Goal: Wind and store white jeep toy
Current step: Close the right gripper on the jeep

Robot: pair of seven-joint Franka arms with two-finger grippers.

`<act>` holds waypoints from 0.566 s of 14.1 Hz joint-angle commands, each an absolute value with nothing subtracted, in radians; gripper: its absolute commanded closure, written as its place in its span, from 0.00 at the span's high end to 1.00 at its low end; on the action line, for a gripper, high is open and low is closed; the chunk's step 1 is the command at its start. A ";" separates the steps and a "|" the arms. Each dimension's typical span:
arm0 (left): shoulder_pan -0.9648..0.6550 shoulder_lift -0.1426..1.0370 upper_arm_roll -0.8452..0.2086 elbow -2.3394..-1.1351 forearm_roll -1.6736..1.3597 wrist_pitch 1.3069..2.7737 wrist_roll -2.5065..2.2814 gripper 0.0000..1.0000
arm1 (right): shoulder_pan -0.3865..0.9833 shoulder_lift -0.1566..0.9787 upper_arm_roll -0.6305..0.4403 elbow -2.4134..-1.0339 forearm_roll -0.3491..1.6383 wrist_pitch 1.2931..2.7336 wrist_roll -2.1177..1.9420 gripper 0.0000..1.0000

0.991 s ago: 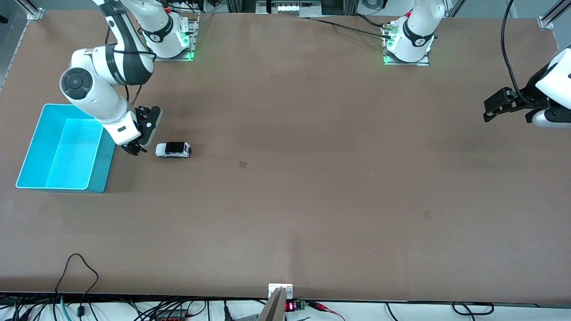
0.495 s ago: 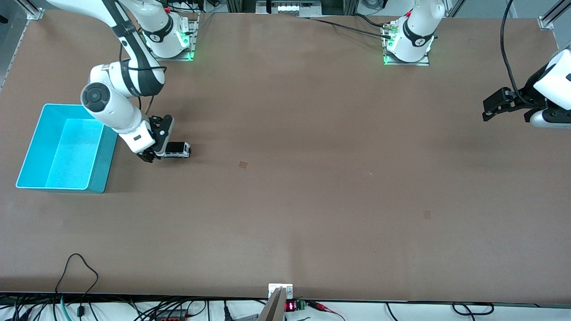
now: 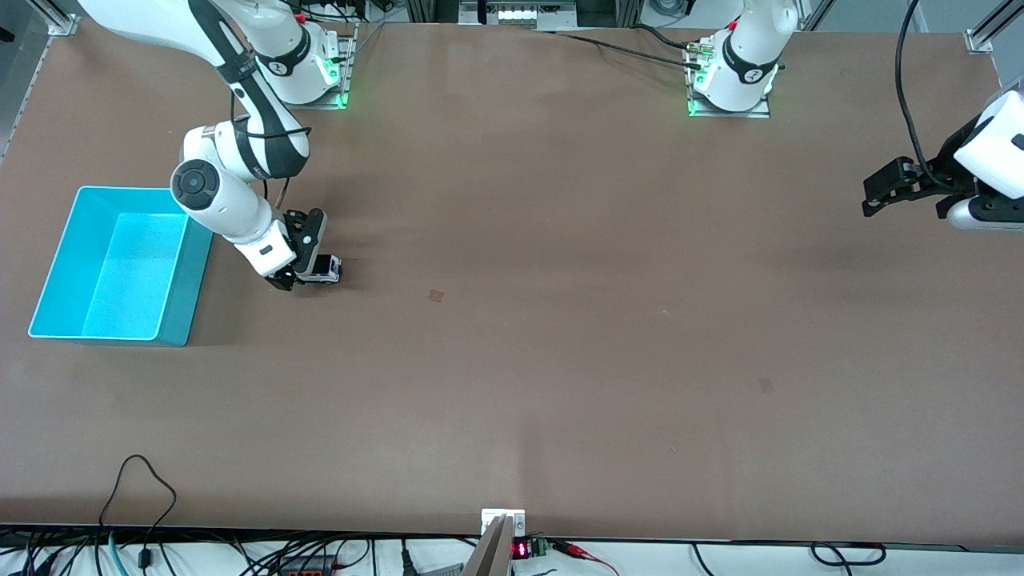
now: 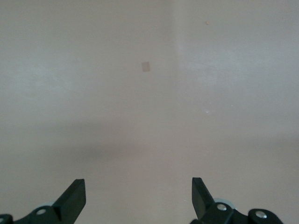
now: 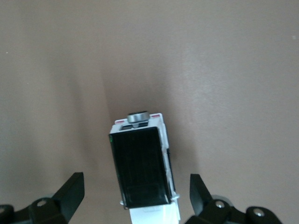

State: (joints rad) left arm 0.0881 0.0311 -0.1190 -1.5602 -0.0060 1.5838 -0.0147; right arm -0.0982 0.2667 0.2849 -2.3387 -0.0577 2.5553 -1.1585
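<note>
A bare brown bench carries a cyan bin. Beside it sits the white jeep toy, straddled by the right hand, fingers wide. The left hand waits wide over its bench end.

- The right gripper has its fingers wide apart around the white jeep toy, with a gap on each side
- The cyan bin stands near, toward the right arm's end
- The brown table lies bare under the left gripper
</note>
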 commanded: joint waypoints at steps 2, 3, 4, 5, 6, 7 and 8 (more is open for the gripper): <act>0.112 0.015 -0.113 -1.571 -0.052 1.586 0.009 1.00 | -0.094 0.255 0.288 -2.393 -0.063 2.605 -1.172 1.00; 0.110 0.015 -0.118 -1.571 -0.048 1.586 0.009 1.00 | -0.094 0.255 0.293 -2.404 -0.063 2.617 -1.172 1.00; 0.109 0.015 -0.120 -1.571 -0.045 1.586 0.009 1.00 | -0.094 0.255 0.293 -2.404 -0.064 2.622 -1.172 1.00; 0.106 0.015 -0.120 -1.569 -0.043 1.586 0.009 1.00 | -0.094 0.256 0.293 -2.404 -0.063 2.625 -1.172 1.00; 0.104 0.015 -0.121 -1.568 -0.041 1.586 0.009 1.00 | -0.094 0.256 0.293 -2.404 -0.063 2.631 -1.172 1.00; 0.103 0.014 -0.121 -1.568 -0.041 1.585 0.009 1.00 | -0.094 0.258 0.293 -2.404 -0.064 2.632 -1.172 1.00; 0.103 0.012 -0.123 -1.568 -0.043 1.585 0.003 1.00 | -0.094 0.262 0.293 -2.404 -0.066 2.641 -1.172 1.00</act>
